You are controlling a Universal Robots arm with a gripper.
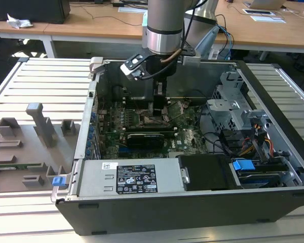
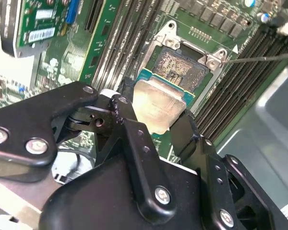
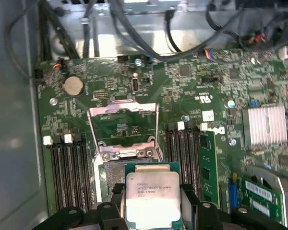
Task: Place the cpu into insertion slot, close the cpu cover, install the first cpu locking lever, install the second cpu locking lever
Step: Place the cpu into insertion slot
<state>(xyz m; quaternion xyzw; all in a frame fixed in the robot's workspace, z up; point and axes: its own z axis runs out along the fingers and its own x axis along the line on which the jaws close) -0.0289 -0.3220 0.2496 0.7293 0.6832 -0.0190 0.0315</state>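
The cpu [image 3: 152, 197], a small flat square chip with a silvery-grey metal top and a greenish-tan edge, is clamped between the two black fingers [image 3: 189, 201] of the gripper [image 2: 154, 109], one finger on each of two opposite edges; we note this in both wrist views. It hangs over the insertion slot [image 2: 178, 67], a dark square socket near the middle of the green motherboard [image 3: 221, 96], flanked by banks of long memory slots [image 3: 67, 172]. The slot lies under the chip and slightly ahead, toward the hinge side, where a strip of bare socket shows. Chip edges run roughly parallel to the socket's; being square, it has no long axis. Contact with the socket: we cannot tell. The cpu cover [image 3: 123, 109], a thin silvery windowed frame plate, is swung open, away from the slot. In the exterior view the gripper reaches down inside the open dark computer case [image 1: 142, 212].
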